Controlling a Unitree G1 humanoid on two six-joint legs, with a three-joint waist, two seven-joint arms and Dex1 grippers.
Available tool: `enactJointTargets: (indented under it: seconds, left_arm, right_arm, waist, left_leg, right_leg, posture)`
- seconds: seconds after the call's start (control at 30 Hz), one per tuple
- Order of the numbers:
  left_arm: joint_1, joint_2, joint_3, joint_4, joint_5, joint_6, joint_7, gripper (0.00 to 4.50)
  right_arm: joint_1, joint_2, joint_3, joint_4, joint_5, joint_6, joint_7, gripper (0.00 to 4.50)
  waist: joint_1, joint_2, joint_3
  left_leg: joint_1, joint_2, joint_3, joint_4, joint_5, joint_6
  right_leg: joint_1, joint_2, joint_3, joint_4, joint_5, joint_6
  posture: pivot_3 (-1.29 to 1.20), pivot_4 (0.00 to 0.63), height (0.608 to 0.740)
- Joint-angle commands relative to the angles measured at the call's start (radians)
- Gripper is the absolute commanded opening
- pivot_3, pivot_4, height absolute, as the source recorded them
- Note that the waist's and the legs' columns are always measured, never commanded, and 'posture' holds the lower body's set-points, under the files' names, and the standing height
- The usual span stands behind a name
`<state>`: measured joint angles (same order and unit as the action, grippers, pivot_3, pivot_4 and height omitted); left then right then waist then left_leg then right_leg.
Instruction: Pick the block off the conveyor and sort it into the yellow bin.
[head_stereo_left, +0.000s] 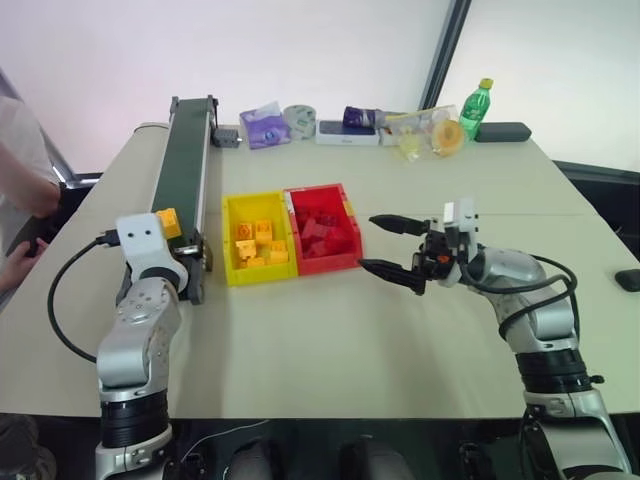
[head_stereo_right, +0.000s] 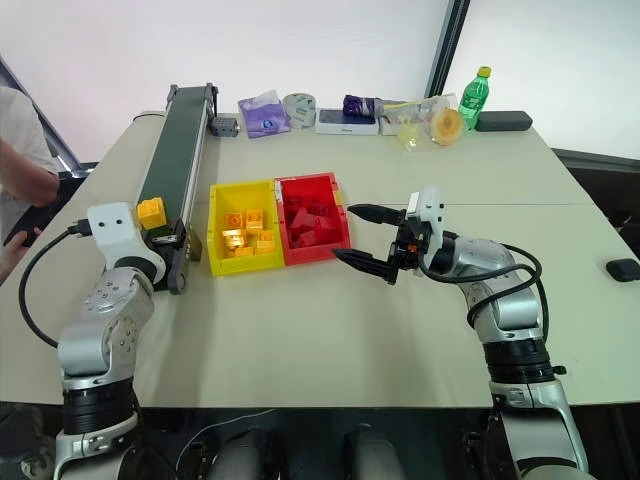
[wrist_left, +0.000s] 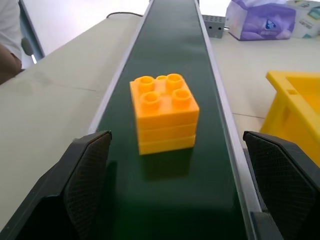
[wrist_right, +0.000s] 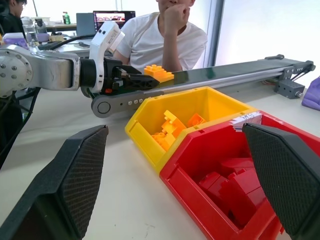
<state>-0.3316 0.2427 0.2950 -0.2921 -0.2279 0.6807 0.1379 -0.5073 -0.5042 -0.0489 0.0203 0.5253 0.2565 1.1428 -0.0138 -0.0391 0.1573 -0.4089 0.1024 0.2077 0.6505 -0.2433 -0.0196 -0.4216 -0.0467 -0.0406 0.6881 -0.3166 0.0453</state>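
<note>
Both grippers sit at mid-height in the head view, level with the bins. Left gripper (wrist_left: 170, 190) is at about 8 o'clock, at the near end of the conveyor (head_stereo_left: 185, 165), pointing along the belt; its fingers (wrist_left: 82, 185) stand wide apart, one over each side rail, holding nothing. Block (wrist_left: 164, 114) — yellow-orange, four studs up — rests upright on the dark green belt just ahead of those open fingers, between them but apart from both. Right gripper (head_stereo_left: 392, 246) is at about 3 o'clock over the bare table (head_stereo_left: 330, 350), pointing toward the bins, jaws spread wide and empty. Yellow bin (head_stereo_left: 229, 240) lies near centre, just right of the conveyor's near end, with several yellow-orange bricks inside. Red bin (head_stereo_left: 350, 215) touches its right wall and holds red bricks; the right gripper's tips are just beside the red bin's right wall, not touching. At 12 to 1 o'clock along the far table edge: purple tissue pack (head_stereo_left: 265, 125), green bottle (head_stereo_left: 476, 107) and other small items, too small to identify. At 9 o'clock — a person's arm (head_stereo_left: 25, 185) beside the table.
</note>
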Motion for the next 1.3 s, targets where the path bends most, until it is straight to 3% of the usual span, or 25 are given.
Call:
enactJointTargets:
  seconds: [0.03,0.13,0.3,0.53,0.83,1.07,1.3]
  left_arm:
    - [-0.016,-0.003,0.001,-0.027,0.015,-0.010,0.005,4.46]
    - [-0.016,-0.024,0.032,-0.035,0.012,0.001,0.038,3.78]
    - [-0.019,-0.019,0.044,-0.063,-0.001,-0.006,0.022,1.34]
    - [-0.046,0.005,0.047,-0.084,-0.020,0.000,-0.015,1.34]
    - [-0.163,0.108,-0.006,-0.040,-0.192,0.010,-0.315,1.34]
    - [-0.257,0.135,-0.158,0.117,-0.162,0.033,-0.433,1.34]
    - [-0.292,0.118,-0.178,0.208,-0.110,-0.006,-0.404,1.34]
  right_arm:
    - [-0.018,-0.004,-0.010,-0.036,0.011,-0.007,-0.006,4.50]
    - [-0.021,-0.005,-0.013,-0.028,0.006,-0.014,-0.011,4.50]
    - [-0.024,-0.004,-0.016,-0.012,0.001,-0.026,-0.015,4.50]
    - [-0.031,-0.001,-0.015,-0.002,-0.006,-0.037,-0.024,4.50]
    - [-0.010,-0.013,-0.020,-0.047,0.012,-0.009,-0.030,4.50]
    - [0.008,-0.007,-0.016,-0.065,0.009,-0.010,-0.049,4.50]
    - [0.030,-0.016,-0.024,-0.091,0.013,-0.007,-0.065,4.50]
  waist:
    - [0.000,0.000,0.000]
    - [0.001,0.000,0.000]
    - [0.000,0.000,0.000]
    - [0.001,0.000,0.000]
    - [0.002,0.000,0.000]
    - [0.000,0.000,0.000]
    - [-0.002,0.000,0.000]
  left_leg:
    - [0.000,0.000,0.000,0.000,0.000,0.000]
    - [0.000,0.000,0.000,0.000,0.000,0.000]
    - [0.000,0.000,0.000,0.000,0.000,0.000]
    - [0.000,0.000,0.000,0.000,0.000,0.000]
    - [0.000,0.000,0.000,0.000,0.000,0.000]
    - [0.000,-0.001,0.000,0.000,0.000,0.000]
    - [0.000,0.000,0.000,0.000,0.000,0.000]
  right_leg:
    - [0.000,0.000,0.000,0.000,0.000,0.000]
    - [0.000,0.000,0.000,0.000,0.000,0.000]
    - [0.000,0.000,0.000,0.000,0.000,0.000]
    - [0.001,0.000,0.000,0.000,0.000,0.000]
    - [0.001,0.000,0.000,0.000,0.000,0.000]
    - [0.001,0.000,0.000,0.000,0.000,0.000]
    - [0.000,0.001,0.000,0.000,0.000,0.000]
  posture:
    - [0.00,0.150,0.740]
    - [0.00,0.150,0.740]
    - [0.00,0.150,0.740]
    - [0.00,0.150,0.740]
    - [0.00,0.150,0.740]
    - [0.00,0.150,0.740]
    - [0.00,0.150,0.740]
